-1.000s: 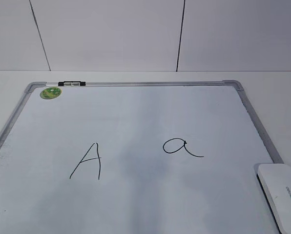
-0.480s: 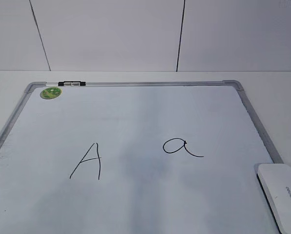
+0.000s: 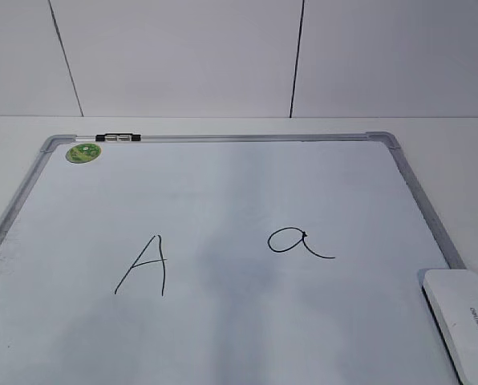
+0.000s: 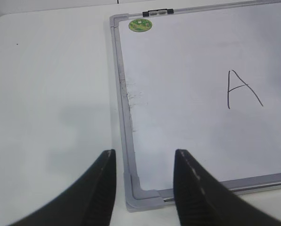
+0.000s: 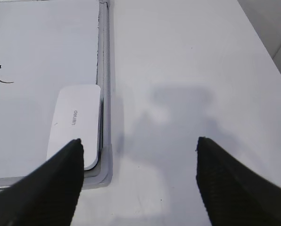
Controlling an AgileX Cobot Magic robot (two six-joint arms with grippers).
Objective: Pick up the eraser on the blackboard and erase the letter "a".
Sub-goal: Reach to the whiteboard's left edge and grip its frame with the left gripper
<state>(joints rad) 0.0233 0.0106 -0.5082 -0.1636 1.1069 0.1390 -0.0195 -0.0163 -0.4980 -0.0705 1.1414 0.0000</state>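
The white blackboard (image 3: 223, 200) with a silver-grey frame lies flat on the table. The small cursive letter "a" (image 3: 297, 241) is drawn right of centre; part of it shows in the right wrist view (image 5: 0, 73). The white eraser (image 3: 462, 317) lies on the board's near right corner, also in the right wrist view (image 5: 75, 125). My right gripper (image 5: 138, 155) is open wide, above the table just right of that corner, with its left finger near the eraser's near end. My left gripper (image 4: 144, 160) is open above the board's near left corner (image 4: 143, 190). Neither gripper shows in the exterior view.
A taller capital "A" (image 3: 145, 265) is drawn left of centre, also in the left wrist view (image 4: 242, 88). A round green sticker (image 3: 83, 152) and a small black clip (image 3: 119, 138) sit at the board's far left edge. White table surrounds the board; a white wall stands behind.
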